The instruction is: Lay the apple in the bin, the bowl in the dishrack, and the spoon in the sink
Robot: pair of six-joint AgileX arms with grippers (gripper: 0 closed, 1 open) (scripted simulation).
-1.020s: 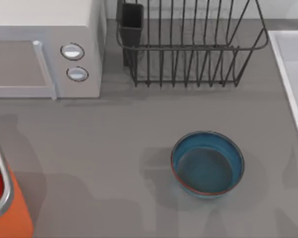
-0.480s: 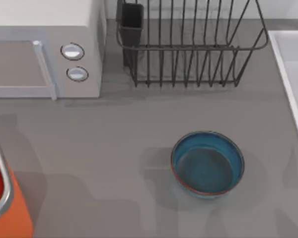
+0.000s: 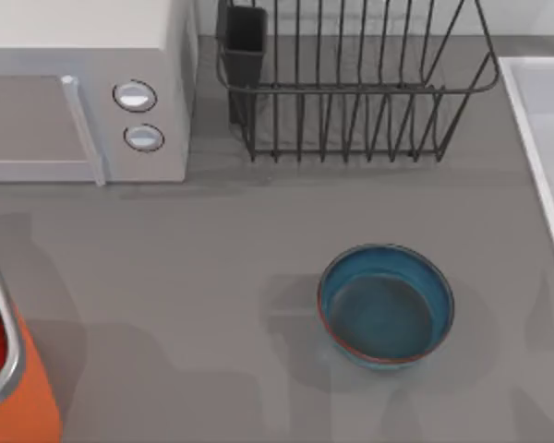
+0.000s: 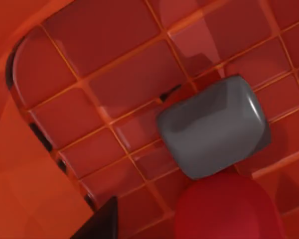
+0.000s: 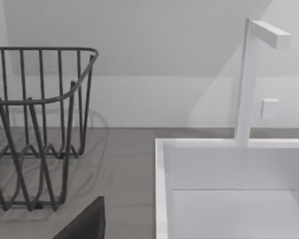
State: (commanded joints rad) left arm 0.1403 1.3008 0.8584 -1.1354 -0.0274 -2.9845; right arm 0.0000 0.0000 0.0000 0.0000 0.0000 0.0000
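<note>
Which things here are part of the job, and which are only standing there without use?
Part of the job:
- apple, inside the bin, by the left gripper's finger
- bin
- bowl, on the table
- dishrack
- sink

Only standing there:
- microwave
- faucet at the sink
- table

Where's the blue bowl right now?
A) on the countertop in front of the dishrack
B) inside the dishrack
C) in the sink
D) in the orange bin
A: in the top view the bowl sits upright on the grey countertop, apart from the dishrack behind it, with the sink off at the right edge and the bin at the left edge.
</note>
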